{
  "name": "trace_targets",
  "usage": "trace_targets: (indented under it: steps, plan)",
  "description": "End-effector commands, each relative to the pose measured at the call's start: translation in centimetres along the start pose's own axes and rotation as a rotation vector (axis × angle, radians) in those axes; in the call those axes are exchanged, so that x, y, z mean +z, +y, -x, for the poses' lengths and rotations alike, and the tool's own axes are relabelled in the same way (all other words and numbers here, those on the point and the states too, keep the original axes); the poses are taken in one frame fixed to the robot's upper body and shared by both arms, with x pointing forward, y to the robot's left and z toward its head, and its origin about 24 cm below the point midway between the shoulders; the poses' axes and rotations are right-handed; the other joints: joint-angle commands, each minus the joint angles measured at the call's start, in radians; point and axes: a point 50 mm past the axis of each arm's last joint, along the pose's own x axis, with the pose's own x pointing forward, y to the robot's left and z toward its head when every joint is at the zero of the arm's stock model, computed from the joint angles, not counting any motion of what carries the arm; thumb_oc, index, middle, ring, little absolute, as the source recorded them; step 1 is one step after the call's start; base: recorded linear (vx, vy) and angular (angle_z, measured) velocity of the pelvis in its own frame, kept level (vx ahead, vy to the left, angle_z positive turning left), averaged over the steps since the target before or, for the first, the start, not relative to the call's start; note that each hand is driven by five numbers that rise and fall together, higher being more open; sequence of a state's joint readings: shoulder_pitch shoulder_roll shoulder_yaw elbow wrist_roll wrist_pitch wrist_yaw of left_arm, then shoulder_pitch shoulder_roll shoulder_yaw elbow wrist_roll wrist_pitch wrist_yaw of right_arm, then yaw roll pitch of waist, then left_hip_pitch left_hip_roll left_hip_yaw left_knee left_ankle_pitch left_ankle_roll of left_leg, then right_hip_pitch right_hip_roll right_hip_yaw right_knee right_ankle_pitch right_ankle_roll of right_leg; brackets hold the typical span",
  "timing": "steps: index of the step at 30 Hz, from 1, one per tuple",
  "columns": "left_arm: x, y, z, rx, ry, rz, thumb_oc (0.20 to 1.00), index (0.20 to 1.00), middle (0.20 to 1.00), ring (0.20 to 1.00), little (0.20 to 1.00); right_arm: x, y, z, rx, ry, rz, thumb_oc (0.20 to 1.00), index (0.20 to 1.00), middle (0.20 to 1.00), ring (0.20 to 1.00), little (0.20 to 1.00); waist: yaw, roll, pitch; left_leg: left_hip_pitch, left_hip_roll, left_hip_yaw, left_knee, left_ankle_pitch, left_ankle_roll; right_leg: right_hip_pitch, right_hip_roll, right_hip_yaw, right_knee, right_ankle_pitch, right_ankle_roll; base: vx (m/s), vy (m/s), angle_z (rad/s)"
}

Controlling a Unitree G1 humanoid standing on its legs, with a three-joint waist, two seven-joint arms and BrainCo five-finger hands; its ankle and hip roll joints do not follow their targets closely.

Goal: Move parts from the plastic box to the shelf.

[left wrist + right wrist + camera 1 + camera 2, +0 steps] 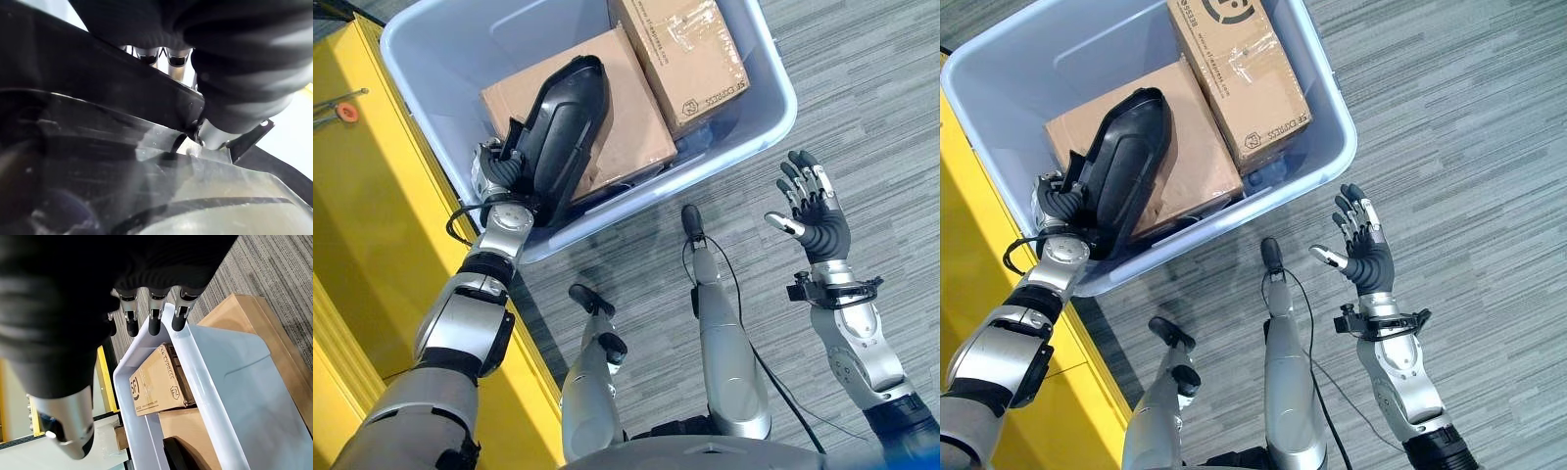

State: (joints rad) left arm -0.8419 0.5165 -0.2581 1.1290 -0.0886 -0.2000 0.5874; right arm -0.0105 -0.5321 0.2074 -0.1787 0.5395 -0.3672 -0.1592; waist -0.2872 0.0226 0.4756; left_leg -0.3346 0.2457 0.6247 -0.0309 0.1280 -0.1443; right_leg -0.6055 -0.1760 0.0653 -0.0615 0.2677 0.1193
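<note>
A long black curved plastic part (pixel 563 117) lies tilted over a cardboard box in the pale blue plastic box (pixel 773 117). My left hand (pixel 499 171) is at the part's lower end by the box's near corner, fingers curled round its edge. In the left wrist view the dark part (pixel 98 147) sits close up, with the fingers (pixel 161 56) behind its rim. My right hand (pixel 818 211) hangs open above the carpet, to the right of the box and apart from it, with straight fingers (pixel 154 318). The yellow shelf (pixel 362 225) runs along the left.
Two cardboard boxes lie in the plastic box: a wide one (pixel 636 142) under the black part and a narrower one (pixel 690 49) at the far right. Grey striped carpet (pixel 862 88) lies to the right. The yellow shelf stands tight against the box's left side.
</note>
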Motion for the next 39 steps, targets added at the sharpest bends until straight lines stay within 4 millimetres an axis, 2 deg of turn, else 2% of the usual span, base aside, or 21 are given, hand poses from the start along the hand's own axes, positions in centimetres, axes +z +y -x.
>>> trace_targets:
  steps: [1, 5, 6, 10, 12, 17, 18, 24, 26, 27, 30, 35, 36, 37, 38, 39]
  plan:
    - [-3.7, 0.6, 1.1, -0.022, 0.122, -0.047, 0.200, 0.200, 0.200, 0.200, 0.200, 2.3, -0.8, -0.2, 0.010, -0.108, 0.008, 1.000, 1.000, 1.000, 1.000, 1.000, -0.008, -0.018, -0.018, -0.057, 0.125, -0.168, 0.188, -0.045, -0.089, 0.015, -0.096, -0.026, 0.186, -0.130, 0.071, 0.00, 0.010, 0.03]
    - [-3.9, 0.1, 1.6, -0.035, 0.121, -0.019, 0.200, 0.200, 0.200, 0.200, 0.200, 2.2, -0.8, -0.2, 0.009, -0.106, 0.006, 1.000, 1.000, 1.000, 1.000, 1.000, -0.003, -0.017, -0.026, -0.048, 0.122, -0.172, 0.190, -0.048, -0.088, 0.030, -0.098, -0.028, 0.186, -0.131, 0.070, 0.00, 0.003, 0.01]
    - [-4.2, -0.5, 2.5, -0.045, 0.114, 0.051, 0.200, 0.200, 0.200, 0.200, 0.200, 2.2, -1.0, -0.2, -0.004, -0.103, 0.008, 1.000, 1.000, 1.000, 1.000, 1.000, 0.006, -0.012, -0.033, -0.034, 0.118, -0.178, 0.190, -0.051, -0.086, 0.052, -0.104, -0.032, 0.184, -0.132, 0.070, 0.01, 0.014, 0.07]
    - [-3.5, -0.8, 3.3, -0.044, 0.053, 0.128, 0.200, 0.200, 0.200, 0.200, 0.200, 2.2, -1.1, -0.2, -0.013, -0.101, 0.010, 1.000, 1.000, 1.000, 1.000, 1.000, 0.019, -0.007, -0.038, -0.017, 0.113, -0.184, 0.187, -0.052, -0.084, 0.076, -0.109, -0.036, 0.182, -0.133, 0.071, 0.01, 0.009, 0.08]
    - [-2.6, -1.1, 4.6, -0.056, -0.028, 0.210, 0.200, 0.200, 0.200, 0.200, 0.200, 2.2, -1.2, -0.3, -0.027, -0.100, 0.018, 1.000, 1.000, 1.000, 1.000, 1.000, 0.037, -0.002, -0.046, 0.004, 0.107, -0.194, 0.185, -0.055, -0.080, 0.107, -0.116, -0.045, 0.178, -0.135, 0.070, 0.02, 0.011, 0.09]
    - [-0.4, 0.7, 6.6, -0.053, -0.197, 0.345, 0.200, 0.200, 0.200, 0.200, 0.200, 2.2, -1.8, -0.2, -0.054, -0.089, 0.033, 1.000, 1.000, 1.000, 1.000, 1.000, 0.064, 0.004, -0.069, 0.048, 0.105, -0.209, 0.177, -0.062, -0.075, 0.166, -0.125, -0.059, 0.172, -0.146, 0.070, 0.03, 0.006, 0.12]
    - [0.2, 1.8, 7.0, -0.051, -0.257, 0.364, 0.200, 0.200, 0.200, 0.200, 0.200, 2.2, -2.0, -0.2, -0.061, -0.085, 0.036, 1.000, 1.000, 1.000, 1.000, 1.000, 0.075, 0.007, -0.081, 0.068, 0.101, -0.216, 0.170, -0.064, -0.072, 0.192, -0.129, -0.065, 0.168, -0.149, 0.070, 0.05, 0.006, 0.17]
    - [2.4, 4.8, 8.4, -0.050, -0.459, 0.329, 0.200, 0.200, 0.200, 0.200, 0.200, 2.0, -2.3, 0.1, -0.041, -0.051, 0.048, 1.000, 1.000, 1.000, 1.000, 1.000, 0.100, 0.017, -0.128, 0.144, 0.092, -0.232, 0.129, -0.060, -0.070, 0.276, -0.140, -0.081, 0.146, -0.158, 0.077, 0.05, 0.003, 0.14]
    - [2.4, 5.1, 8.7, -0.063, -0.469, 0.326, 0.200, 0.200, 0.200, 0.200, 0.200, 1.8, -2.3, 0.2, -0.038, -0.042, 0.047, 1.000, 1.000, 1.000, 1.000, 1.000, 0.103, 0.017, -0.135, 0.158, 0.090, -0.235, 0.119, -0.056, -0.069, 0.292, -0.141, -0.084, 0.141, -0.158, 0.077, 0.00, -0.028, 0.09]
    - [2.7, 5.4, 9.1, -0.085, -0.504, 0.319, 0.200, 0.200, 0.200, 0.200, 0.200, 1.6, -2.4, 0.3, -0.040, -0.026, 0.049, 1.000, 1.000, 1.000, 1.000, 1.000, 0.110, 0.021, -0.148, 0.171, 0.090, -0.232, 0.106, -0.030, -0.059, 0.308, -0.144, -0.093, 0.137, -0.145, 0.071, -0.02, -0.051, 0.14]
    - [3.0, 5.6, 10.0, -0.151, -0.542, 0.290, 0.200, 0.200, 0.200, 0.200, 0.200, 1.3, -2.6, 0.7, -0.043, 0.001, 0.055, 1.000, 1.000, 1.000, 1.000, 1.000, 0.119, 0.034, -0.175, 0.212, 0.084, -0.250, 0.080, -0.019, -0.057, 0.350, -0.144, -0.102, 0.134, -0.158, 0.072, 0.02, -0.052, 0.21]
    - [1.6, 5.3, 11.9, -0.291, -0.502, 0.283, 0.200, 0.200, 0.200, 0.200, 0.200, 0.3, -2.5, 1.4, -0.029, 0.057, 0.043, 1.000, 1.000, 1.000, 1.000, 1.000, 0.138, 0.050, -0.214, 0.285, 0.102, -0.266, 0.044, 0.001, -0.050, 0.407, -0.123, -0.112, 0.182, -0.222, 0.065, 0.02, -0.077, 0.13]
    - [1.0, 5.0, 12.7, -0.344, -0.461, 0.327, 0.200, 0.200, 0.200, 0.200, 0.200, 0.2, -2.3, 1.4, -0.004, 0.069, 0.050, 1.000, 1.000, 1.000, 1.000, 1.000, 0.151, 0.055, -0.223, 0.310, 0.117, -0.279, 0.036, 0.014, -0.047, 0.413, -0.104, -0.117, 0.239, -0.262, 0.056, -0.01, -0.110, 0.10]
    - [1.0, 5.0, 12.7, -0.344, -0.461, 0.327, 0.200, 0.200, 0.200, 0.200, 0.200, 0.2, -2.3, 1.4, -0.004, 0.069, 0.050, 1.000, 1.000, 1.000, 1.000, 1.000, 0.152, 0.057, -0.224, 0.307, 0.118, -0.279, 0.035, 0.017, -0.047, 0.410, -0.102, -0.116, 0.238, -0.258, 0.055, -0.07, -0.161, 0.11]
    - [0.3, 4.7, 13.6, -0.388, -0.425, 0.349, 0.200, 0.200, 0.200, 0.200, 0.200, 0.1, -1.8, 1.0, 0.049, 0.076, 0.067, 1.000, 1.000, 1.000, 1.000, 1.000, 0.169, 0.063, -0.217, 0.321, 0.146, -0.300, 0.036, 0.044, -0.046, 0.391, -0.074, -0.125, 0.354, -0.322, 0.040, -0.07, -0.089, 0.11]
    - [0.3, 4.8, 13.6, -0.387, -0.425, 0.349, 0.200, 0.200, 0.200, 0.200, 0.200, 0.1, -1.7, 1.0, 0.050, 0.075, 0.067, 1.000, 1.000, 1.000, 1.000, 1.000, 0.170, 0.065, -0.220, 0.317, 0.150, -0.300, 0.035, 0.048, -0.047, 0.385, -0.070, -0.124, 0.356, -0.320, 0.037, -0.10, -0.179, 0.14]
